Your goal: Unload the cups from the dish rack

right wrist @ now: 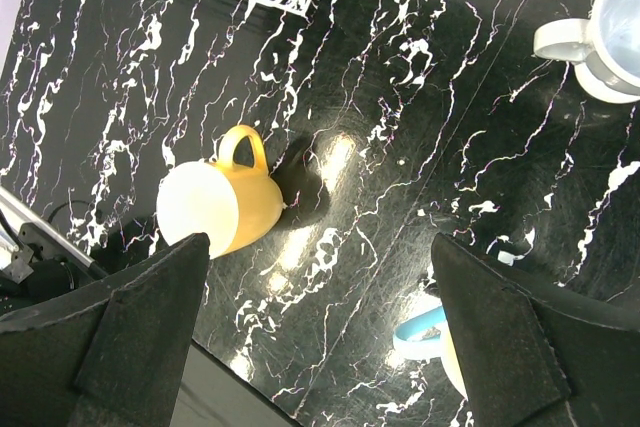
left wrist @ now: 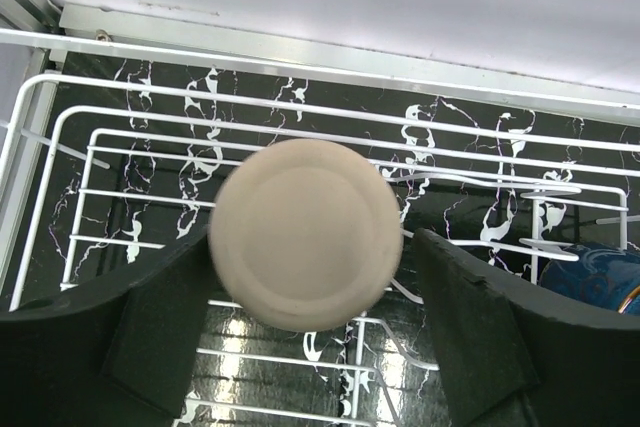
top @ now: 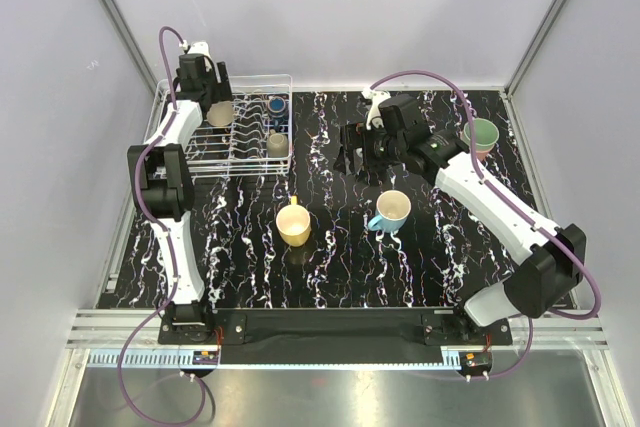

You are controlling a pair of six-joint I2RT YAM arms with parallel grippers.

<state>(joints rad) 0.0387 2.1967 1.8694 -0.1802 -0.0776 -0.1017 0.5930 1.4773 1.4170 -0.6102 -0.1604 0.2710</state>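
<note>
The white wire dish rack [top: 247,161] stands at the table's back left. My left gripper [top: 212,97] reaches into its far end. In the left wrist view the round base of a tan cup [left wrist: 305,235] sits between the left gripper's [left wrist: 312,247] jaws, with a thin gap on the right side. A navy cup [top: 275,104] and a grey-brown cup [top: 277,144] sit in the rack. A yellow mug [top: 294,224] and a cyan mug [top: 392,210] lie on the table. My right gripper [top: 354,152] hovers open and empty above the table.
A green tumbler [top: 481,134] stands at the back right beside the right arm. A pale blue mug [right wrist: 610,27] shows at the right wrist view's upper right edge. The navy cup [left wrist: 600,277] is just right of the left fingers. White walls close in the table.
</note>
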